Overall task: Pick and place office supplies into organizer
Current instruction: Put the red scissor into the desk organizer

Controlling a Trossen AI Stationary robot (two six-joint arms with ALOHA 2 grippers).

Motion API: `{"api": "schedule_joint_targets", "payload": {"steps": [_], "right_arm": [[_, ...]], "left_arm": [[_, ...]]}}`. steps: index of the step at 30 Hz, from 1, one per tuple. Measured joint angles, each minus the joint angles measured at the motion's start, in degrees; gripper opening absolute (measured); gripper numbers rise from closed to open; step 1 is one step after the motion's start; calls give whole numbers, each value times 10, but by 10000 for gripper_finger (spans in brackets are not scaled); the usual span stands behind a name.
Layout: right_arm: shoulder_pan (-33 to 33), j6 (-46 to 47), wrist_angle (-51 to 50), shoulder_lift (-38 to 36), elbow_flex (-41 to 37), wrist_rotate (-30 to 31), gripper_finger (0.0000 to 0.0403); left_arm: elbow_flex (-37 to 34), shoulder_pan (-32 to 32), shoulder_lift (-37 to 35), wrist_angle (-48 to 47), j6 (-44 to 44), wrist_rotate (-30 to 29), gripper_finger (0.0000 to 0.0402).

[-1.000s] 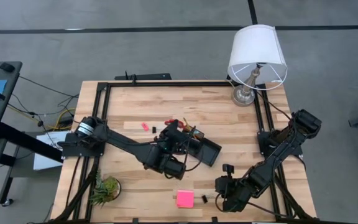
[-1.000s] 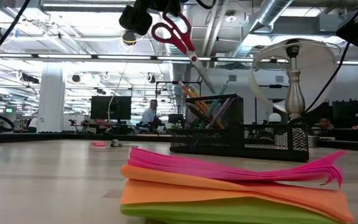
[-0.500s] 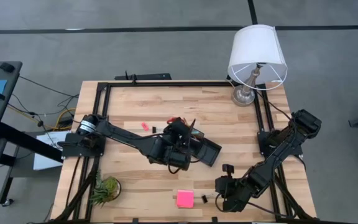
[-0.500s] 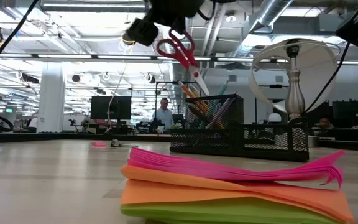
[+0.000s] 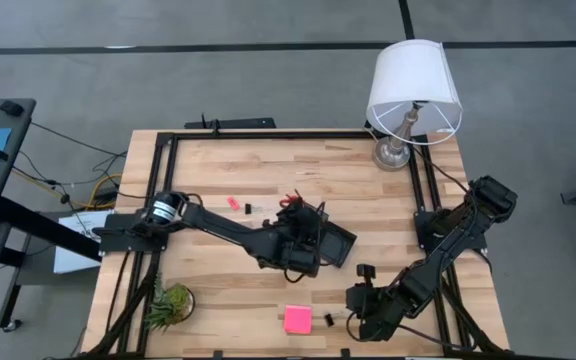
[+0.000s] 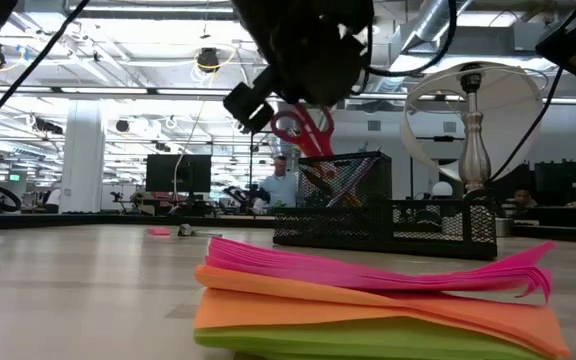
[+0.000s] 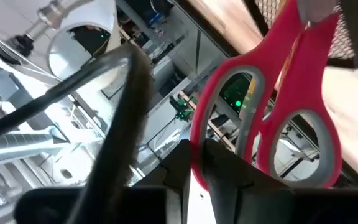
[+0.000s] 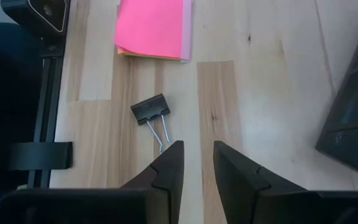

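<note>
Right now my left gripper [image 5: 298,225] hangs over the left end of the organizer [image 5: 330,243], the black mesh tray in the middle of the table, and the scissors [image 6: 308,130] hang from it. In the left wrist view their red handles [image 7: 272,118] sit right against my fingers, so I judge I have them by the handle loops; whether the pinch is firm or already slackening I cannot tell. In the low view the handles show just above the tall pen cup [image 6: 343,200] at the organizer's left end, with the blades apparently pointing down into it among the pencils already standing there. Held upright like that, the scissors can slide into the cup instead of lying across the low walls.

My right gripper [image 8: 197,165] waits at the near right of the table, its fingers a little apart and holding nothing. Just beyond the fingertips lies the black binder clip [image 8: 151,112], its wire arms pointing toward me, and past it the pink sticky-note pad [image 8: 154,28]. From above, the pad [image 5: 297,319] sits at the near edge, well apart from the organizer. I judge that hand is lined up for the clip.

A small pink eraser [image 5: 234,203] lies on the wood to the far left of the organizer. The lamp [image 5: 414,95] stands at the far right corner and the plant [image 5: 171,303] at the near left.
</note>
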Motion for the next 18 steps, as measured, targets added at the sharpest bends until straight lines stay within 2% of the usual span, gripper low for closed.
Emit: {"api": "schedule_joint_targets", "payload": {"steps": [7, 10, 13, 18], "right_arm": [[0, 0, -5, 0, 0, 0, 81], [0, 0, -4, 0, 0, 0, 81], [0, 0, -4, 0, 0, 0, 81], [0, 0, 1, 0, 0, 0, 81]], "left_arm": [[3, -6, -2, 10, 21, 3, 88], [3, -6, -2, 11, -14, -12, 110], [3, -9, -2, 11, -38, -64, 128], [3, -14, -21, -2, -106, -74, 148]]}}
